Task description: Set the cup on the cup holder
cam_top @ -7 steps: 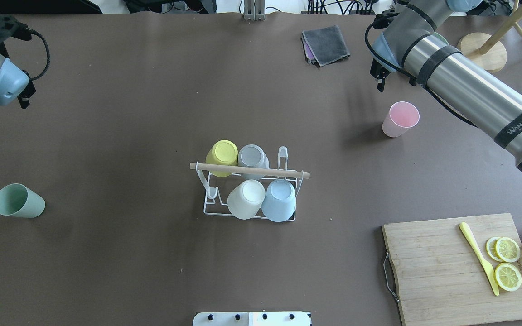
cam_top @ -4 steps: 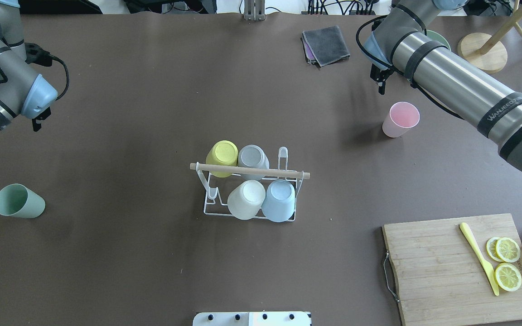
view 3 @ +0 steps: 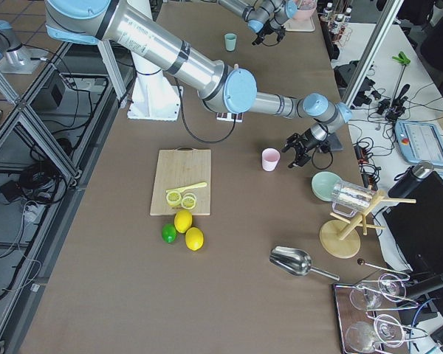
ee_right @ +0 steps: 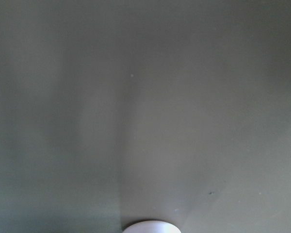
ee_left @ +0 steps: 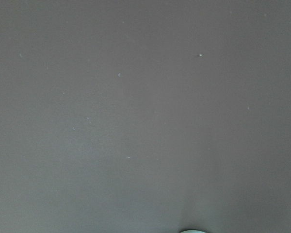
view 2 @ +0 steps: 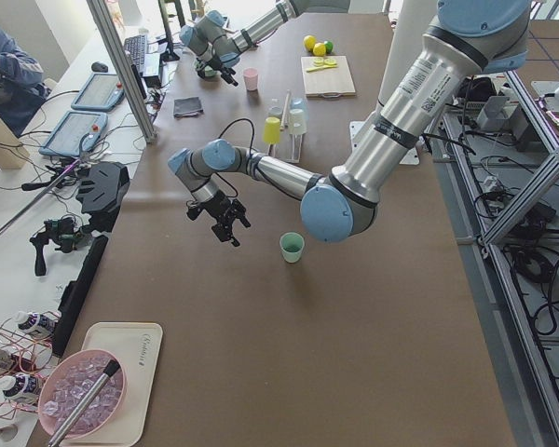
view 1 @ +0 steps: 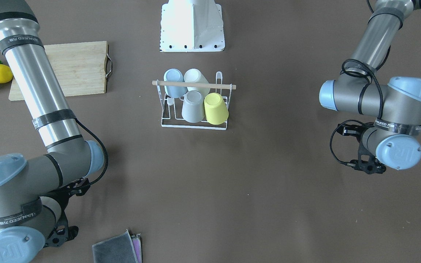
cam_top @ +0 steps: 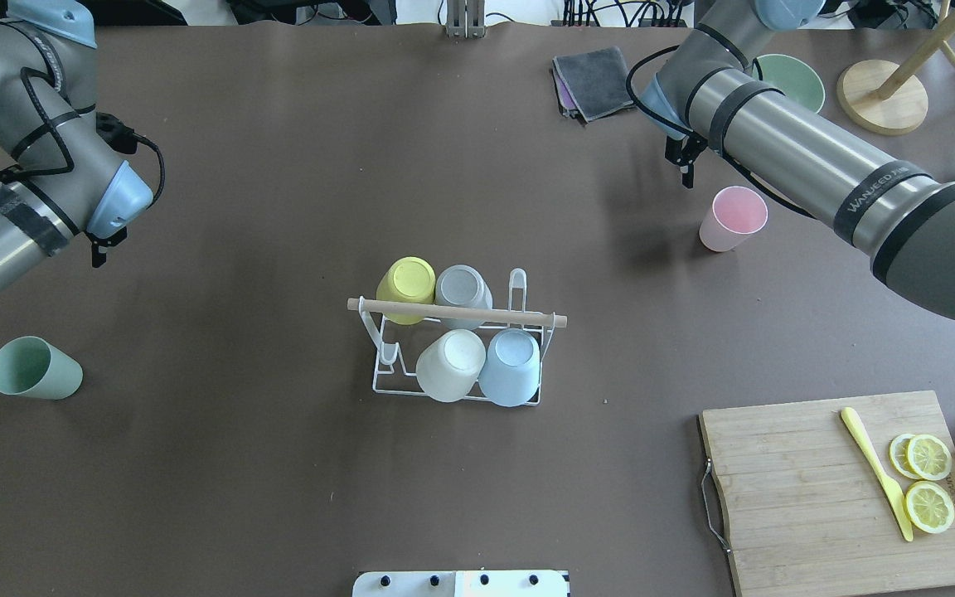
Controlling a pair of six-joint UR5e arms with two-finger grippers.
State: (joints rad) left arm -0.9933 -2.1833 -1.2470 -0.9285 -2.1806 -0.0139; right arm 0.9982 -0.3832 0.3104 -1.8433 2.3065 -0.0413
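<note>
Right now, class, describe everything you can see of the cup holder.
The cup holder is a small white wire rack with upright prongs and a light wooden rod across its top. It stands upright in the middle of the table. Four cups sit upside down on its prongs: yellow, grey, white, blue. Two prongs are free. Only table and cups touch it.

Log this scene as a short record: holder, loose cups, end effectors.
holder: cup holder mid-table, two prongs free
on holder, upside down: yellow cup, grey cup, white cup, blue cup
loose, upright on table: pink cup, green cup
left end effector: above bare table, holds nothing, open
right end effector: beside pink cup, not touching, open
</note>
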